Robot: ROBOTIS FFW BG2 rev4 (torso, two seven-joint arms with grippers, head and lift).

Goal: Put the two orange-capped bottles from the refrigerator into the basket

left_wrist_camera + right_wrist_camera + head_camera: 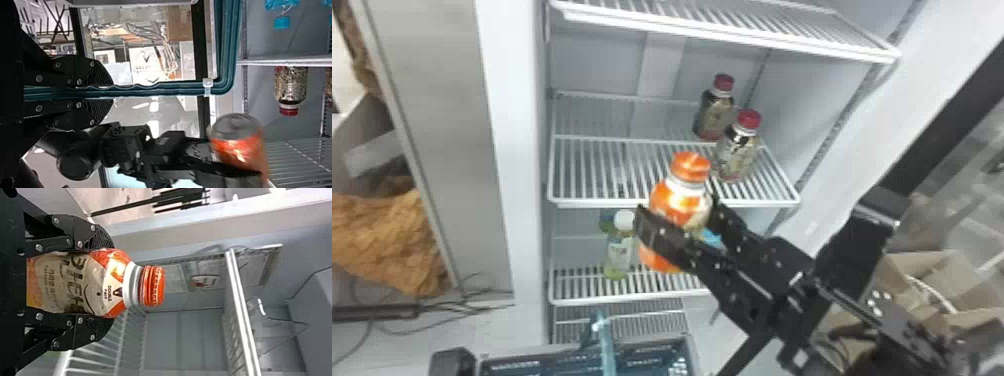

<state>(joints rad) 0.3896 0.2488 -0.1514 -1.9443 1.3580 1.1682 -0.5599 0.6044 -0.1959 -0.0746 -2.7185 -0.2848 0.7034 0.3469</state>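
Gripper on the right arm (677,210) clasping an orange-capped bottle (690,169)
Bottle held near side of the middle shelf (592,202), where two red-capped bottles (716,112) stand at right, one nearer than the other; farther left, a white-capped bottle (619,252) stands on the lower shelf (582,301); near, left gripper (111,93) clenched around the teal basket handle (172,86).

Glossy metal bottle (677,200), smooth wire shelf (597,202)
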